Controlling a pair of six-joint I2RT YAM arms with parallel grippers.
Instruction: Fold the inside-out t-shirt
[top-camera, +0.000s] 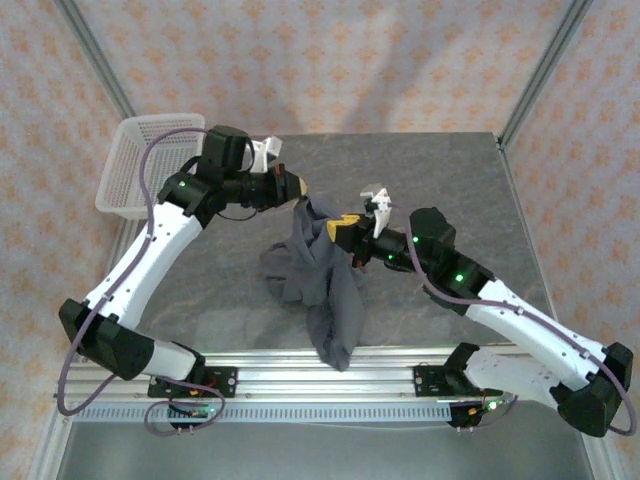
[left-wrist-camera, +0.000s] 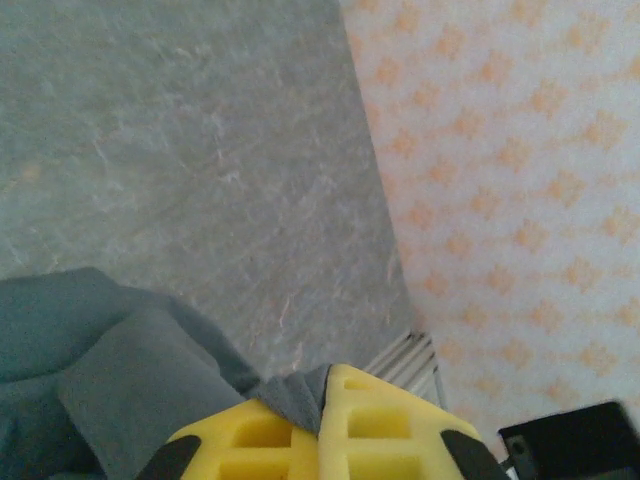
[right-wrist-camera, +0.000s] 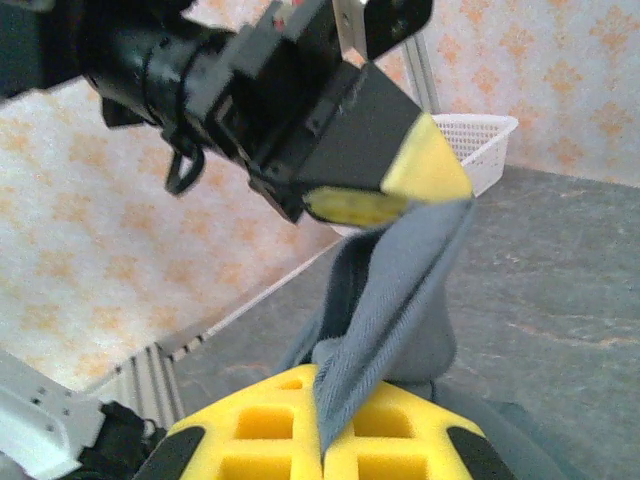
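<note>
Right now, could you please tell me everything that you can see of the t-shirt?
The t-shirt is plain slate-grey, soft fabric, crumpled rather than spread flat. Its upper part is held up, pinched by the left gripper and the right gripper, with a taut strip of cloth between them. The rest hangs bunched onto the table, one end reaching the near rail.

T-shirt (top-camera: 320, 285) hangs mid-table (top-camera: 450, 180) between left gripper (top-camera: 297, 190) and right gripper (top-camera: 340, 228), tail reaching the near edge; basket (top-camera: 135, 170) sits far-left.
</note>
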